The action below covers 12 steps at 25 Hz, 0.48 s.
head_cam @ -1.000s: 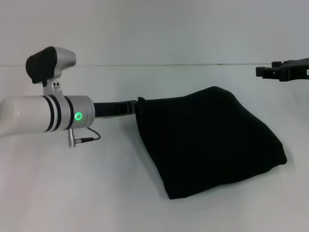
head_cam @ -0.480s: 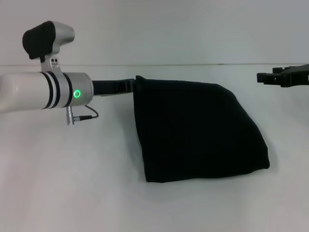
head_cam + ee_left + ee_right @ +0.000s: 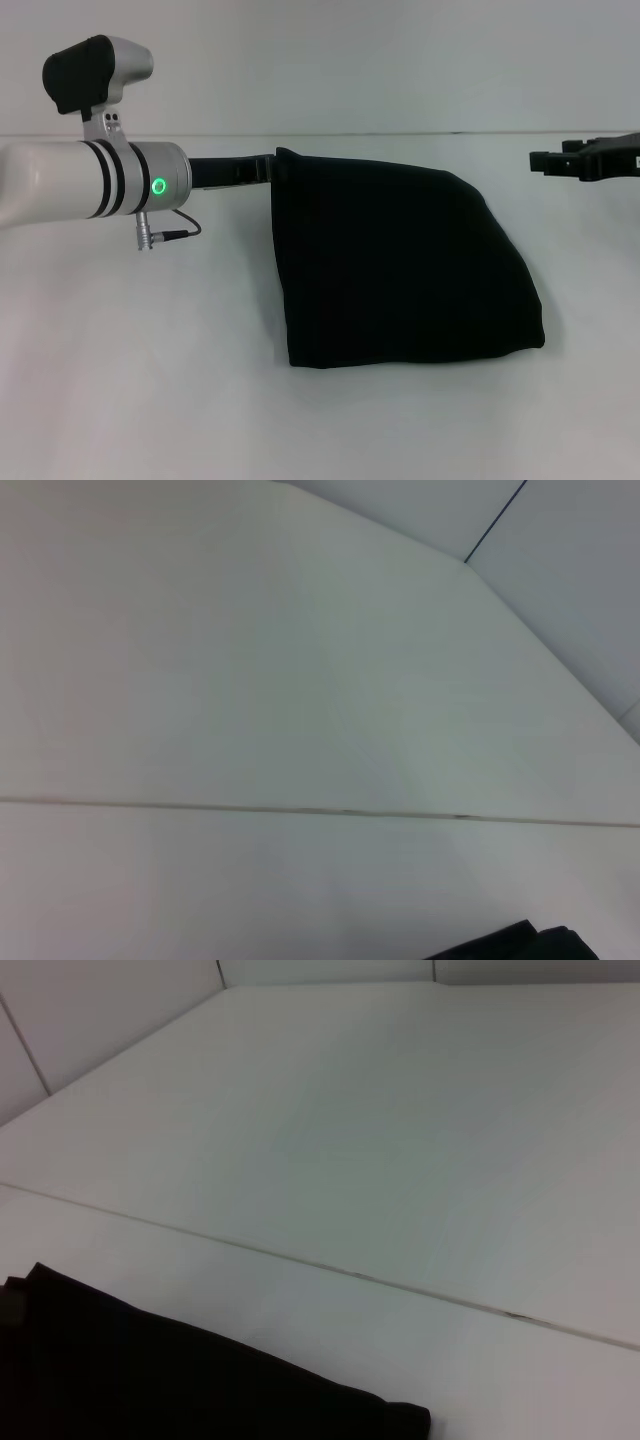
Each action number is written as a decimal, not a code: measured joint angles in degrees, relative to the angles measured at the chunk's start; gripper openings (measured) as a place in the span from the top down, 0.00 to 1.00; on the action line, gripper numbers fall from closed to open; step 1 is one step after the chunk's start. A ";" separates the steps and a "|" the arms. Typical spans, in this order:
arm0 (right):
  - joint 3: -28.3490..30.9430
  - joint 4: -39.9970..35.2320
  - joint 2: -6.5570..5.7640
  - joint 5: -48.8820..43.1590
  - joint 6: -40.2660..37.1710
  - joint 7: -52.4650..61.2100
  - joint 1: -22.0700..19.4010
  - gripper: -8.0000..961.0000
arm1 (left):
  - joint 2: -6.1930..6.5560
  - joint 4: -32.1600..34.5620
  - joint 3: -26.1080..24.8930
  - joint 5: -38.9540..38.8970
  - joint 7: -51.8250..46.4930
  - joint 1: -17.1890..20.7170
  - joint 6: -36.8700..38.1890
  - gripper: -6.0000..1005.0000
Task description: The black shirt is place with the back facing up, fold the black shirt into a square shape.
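Note:
The black shirt (image 3: pixel 400 270) is a folded black bundle in the middle of the white table, with its upper left corner raised. My left gripper (image 3: pixel 268 170) reaches in from the left and is shut on that corner, its black fingers running into the fabric edge. Apart from the shirt, my right gripper (image 3: pixel 540 160) hovers at the far right. The right wrist view catches a dark stretch of the shirt (image 3: pixel 150 1380) along one edge. Only white surface and a small dark sliver show in the left wrist view.
The white table (image 3: pixel 150 380) spreads around the shirt, with bare surface to the left and in front. A thin seam runs across it behind the shirt. My left arm's silver wrist (image 3: pixel 120 180) with a green light spans the left side.
My left gripper has drawn the shirt's corner up and to the left. The shirt's lower edge has slid left and its right side has pulled in. The right gripper dropped slightly.

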 joint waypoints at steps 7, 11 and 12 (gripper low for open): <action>-0.08 0.00 -0.01 0.00 0.06 0.00 0.31 0.36 | 0.04 0.00 0.79 0.00 0.35 -0.28 -0.01 0.95; -0.63 0.59 -0.01 -0.05 0.11 0.01 0.45 0.36 | -0.11 0.00 1.26 0.00 0.76 -0.33 -0.01 0.95; -0.96 0.76 -0.01 -0.07 0.11 0.07 0.46 0.36 | -0.14 0.00 1.35 0.00 0.76 -0.36 -0.01 0.95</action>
